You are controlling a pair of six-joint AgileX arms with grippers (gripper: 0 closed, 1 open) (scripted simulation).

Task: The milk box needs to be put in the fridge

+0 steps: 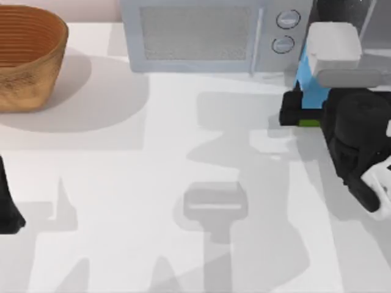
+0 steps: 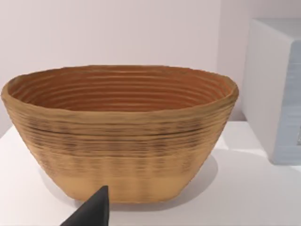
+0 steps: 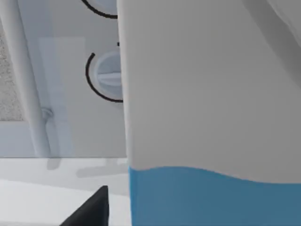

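The carton [image 1: 324, 58] stands just right of the microwave [image 1: 201, 33], before the fridge [image 1: 351, 12]; the right gripper [image 1: 302, 116] is open at its green base; stiff, light and tall, it probably tips easily, so a mid-body hold seems safer; the left arm [image 1: 7, 204] idles near the basket [image 1: 27, 55].

Obstacles, back edge: wicker basket [image 1: 27, 55] at left corner; microwave [image 1: 211, 33] centre-back; milk box [image 1: 324, 67] just beside the microwave's right end, with the right gripper [image 1: 299, 116] at its base; fridge [image 1: 354, 12] at right corner behind it. Free room: table [image 1: 153, 183] centre and front, open between basket and microwave.
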